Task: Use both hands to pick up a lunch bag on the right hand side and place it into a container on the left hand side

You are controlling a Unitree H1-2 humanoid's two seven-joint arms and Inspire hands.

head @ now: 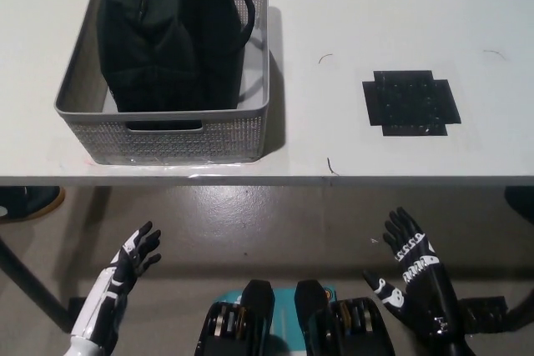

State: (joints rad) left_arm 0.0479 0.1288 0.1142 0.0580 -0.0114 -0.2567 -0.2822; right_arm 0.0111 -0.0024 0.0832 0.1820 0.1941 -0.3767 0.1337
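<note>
A black lunch bag [171,31] stands upright inside the grey perforated container [167,135] on the left half of the white table [375,6]; its handle arches over the container's right side. Both of my hands hang below the table's front edge, over the floor. At the lower left is my white left hand [125,277], open with fingers spread and nothing in it. My black right hand [413,277] at the lower right is also open and empty. Neither hand touches the bag or the container.
A black cross-shaped mat [410,102] lies flat on the table's right side. The table's front edge [334,179] runs across the picture above both hands. A table leg [29,285] slants down at the far left.
</note>
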